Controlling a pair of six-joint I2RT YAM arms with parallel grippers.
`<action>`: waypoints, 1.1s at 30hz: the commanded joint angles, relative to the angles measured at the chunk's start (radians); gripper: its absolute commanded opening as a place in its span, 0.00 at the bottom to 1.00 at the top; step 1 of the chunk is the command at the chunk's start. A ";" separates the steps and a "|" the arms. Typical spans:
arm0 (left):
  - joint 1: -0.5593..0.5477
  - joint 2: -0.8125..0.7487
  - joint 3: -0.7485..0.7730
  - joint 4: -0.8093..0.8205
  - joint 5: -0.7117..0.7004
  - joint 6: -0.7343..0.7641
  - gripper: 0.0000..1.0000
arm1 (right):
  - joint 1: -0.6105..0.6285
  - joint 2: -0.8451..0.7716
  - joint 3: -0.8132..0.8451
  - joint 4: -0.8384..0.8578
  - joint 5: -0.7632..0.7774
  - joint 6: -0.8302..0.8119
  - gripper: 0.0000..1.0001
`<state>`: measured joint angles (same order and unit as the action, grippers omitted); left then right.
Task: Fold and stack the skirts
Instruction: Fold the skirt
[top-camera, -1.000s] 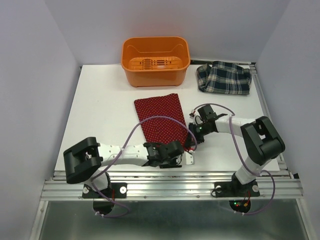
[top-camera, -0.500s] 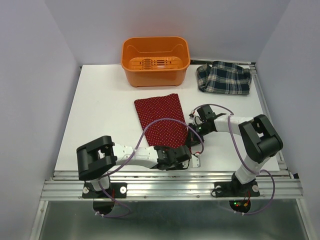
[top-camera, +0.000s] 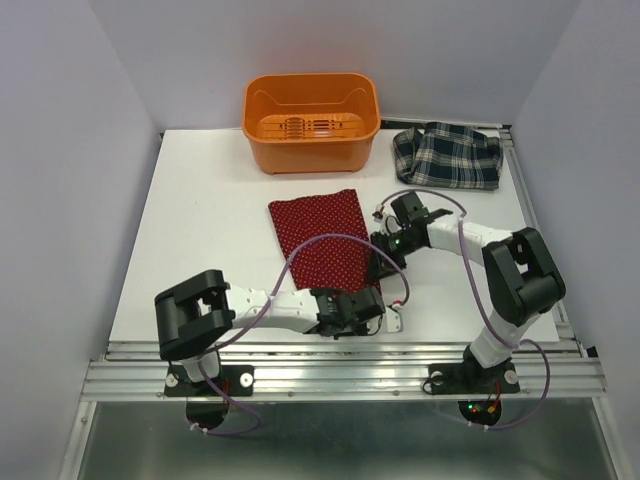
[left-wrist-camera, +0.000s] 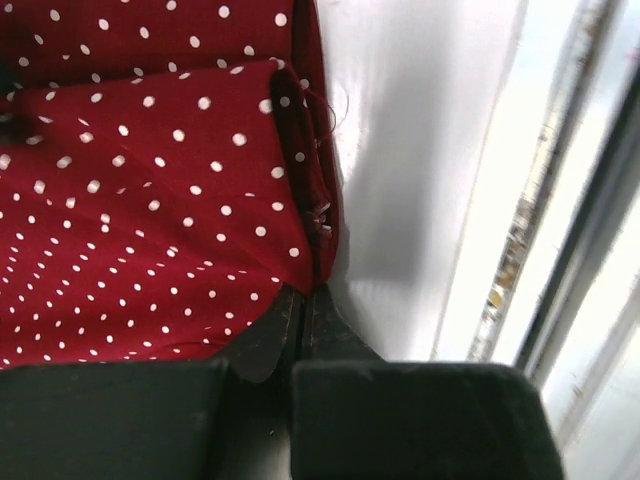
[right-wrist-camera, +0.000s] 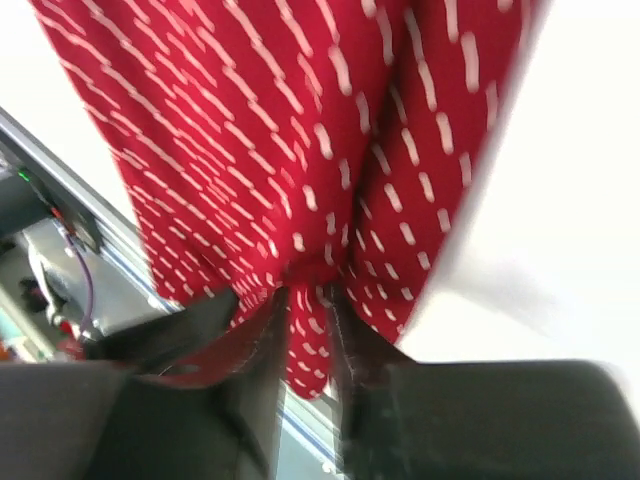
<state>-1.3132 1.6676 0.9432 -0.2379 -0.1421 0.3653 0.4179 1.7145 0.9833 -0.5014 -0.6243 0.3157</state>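
Where clamped, skirt (top-camera: 318, 235) near table edge (top-camera: 440, 335)

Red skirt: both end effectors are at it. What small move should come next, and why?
Probably keep the left one holding and move the right one back along the right edge to the far corner. The left end effector is shut on the red skirt at its near corner, and the right end effector is letting go at its right edge, so it could take the far corner for a fold.

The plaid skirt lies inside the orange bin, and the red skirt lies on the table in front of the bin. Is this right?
Not quite: the top view shows the plaid skirt on the table, right of the bin, not inside it. The red skirt does lie in front of the bin.
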 joint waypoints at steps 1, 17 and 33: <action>-0.004 -0.124 0.028 -0.092 0.157 0.020 0.00 | -0.033 -0.016 0.190 -0.141 0.063 -0.153 0.41; 0.012 -0.181 0.238 -0.328 0.571 0.034 0.00 | 0.001 0.399 0.730 -0.163 -0.146 -0.397 0.53; 0.296 -0.097 0.402 -0.471 0.658 0.185 0.00 | 0.073 0.468 0.508 -0.072 -0.124 -0.506 0.34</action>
<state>-1.0927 1.5478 1.2770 -0.6563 0.4961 0.4545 0.4789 2.1918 1.5505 -0.5465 -0.7811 -0.1375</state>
